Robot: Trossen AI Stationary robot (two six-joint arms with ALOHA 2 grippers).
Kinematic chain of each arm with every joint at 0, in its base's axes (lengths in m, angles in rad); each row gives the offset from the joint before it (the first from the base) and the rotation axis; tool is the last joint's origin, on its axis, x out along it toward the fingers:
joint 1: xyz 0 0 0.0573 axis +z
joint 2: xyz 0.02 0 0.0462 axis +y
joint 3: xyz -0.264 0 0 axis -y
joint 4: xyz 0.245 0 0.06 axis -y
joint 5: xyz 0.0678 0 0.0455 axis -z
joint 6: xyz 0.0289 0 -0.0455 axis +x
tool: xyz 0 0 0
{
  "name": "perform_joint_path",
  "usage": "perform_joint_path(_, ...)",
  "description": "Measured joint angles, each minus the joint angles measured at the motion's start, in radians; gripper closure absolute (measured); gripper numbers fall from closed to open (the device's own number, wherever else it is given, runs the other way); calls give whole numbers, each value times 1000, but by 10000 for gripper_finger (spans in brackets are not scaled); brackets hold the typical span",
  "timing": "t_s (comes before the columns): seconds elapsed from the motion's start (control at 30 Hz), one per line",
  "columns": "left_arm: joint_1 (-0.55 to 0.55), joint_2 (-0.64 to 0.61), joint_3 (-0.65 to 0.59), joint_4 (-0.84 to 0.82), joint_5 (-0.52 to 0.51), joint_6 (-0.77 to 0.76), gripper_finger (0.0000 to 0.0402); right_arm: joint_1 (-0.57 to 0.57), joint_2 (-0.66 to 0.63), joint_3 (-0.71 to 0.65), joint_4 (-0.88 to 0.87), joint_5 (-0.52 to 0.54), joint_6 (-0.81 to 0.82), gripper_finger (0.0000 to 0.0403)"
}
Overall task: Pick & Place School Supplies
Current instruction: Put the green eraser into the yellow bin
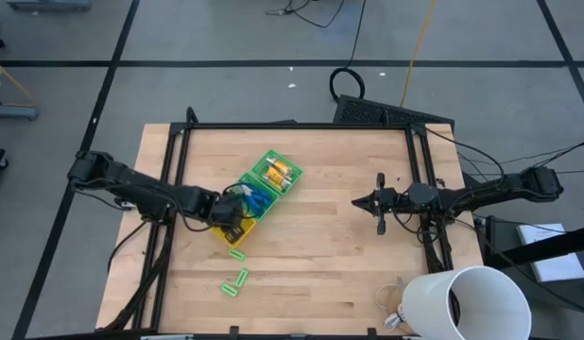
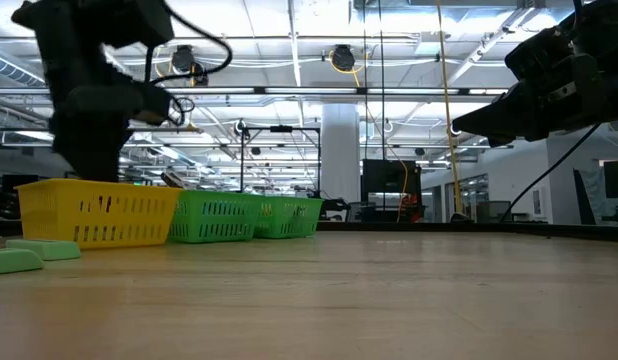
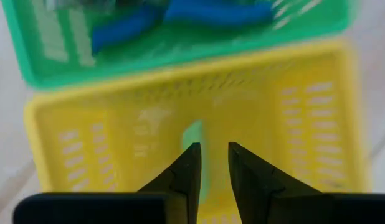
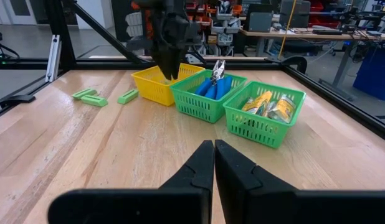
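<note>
Three small baskets stand in a row on the table: a yellow one (image 1: pixel 231 231), a green one (image 1: pixel 257 200) holding blue-handled scissors (image 4: pixel 208 86), and a green one (image 1: pixel 279 173) holding yellow-orange pieces (image 4: pixel 262 102). My left gripper (image 3: pixel 211 149) is open and points down into the yellow basket (image 3: pixel 292 124), over a light-green stick (image 3: pixel 194 140) inside it. Three more light-green sticks (image 1: pixel 237 253) (image 1: pixel 243 277) (image 1: pixel 231 288) lie flat on the wood near the yellow basket. My right gripper (image 1: pixel 358 201) is shut and hovers over the right half of the table, touching nothing. My left gripper comes from above into the yellow basket. The light-green stick (image 3: pixel 195 155) shows close beside one finger (image 3: pixel 187 171), with a gap to the other. Whether that finger touches the stick, I cannot tell.
A big white cup (image 1: pixel 467 302) lies at the table's near right corner. A dark frame (image 1: pixel 301 126) runs along the table's far edge and both sides. Bare wood (image 1: pixel 339 255) stretches between the baskets and my right arm.
</note>
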Motion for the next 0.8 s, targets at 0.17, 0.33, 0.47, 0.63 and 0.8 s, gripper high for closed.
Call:
perform_joint_path(0.17, 0, -1, 82, -3, 3, 77, 316, 0, 0, 0, 0, 0, 0, 394)
perform_joint_path(0.33, -13, -1, 189, 0, 113, 137, 315, 0, 0, 0, 0, 0, 0, 394)
perform_joint_path(0.47, -79, -1, 268, 28, 194, 128, 315, 0, 0, 0, 0, 0, 0, 394)
perform_joint_path(0.63, -216, 10, 269, 177, 186, 52, 314, 0, 0, 0, 0, 0, 0, 394)
perform_joint_path(0.8, -325, 87, 259, 204, 88, -53, 273, 0, 0, 0, 0, 0, 0, 394)
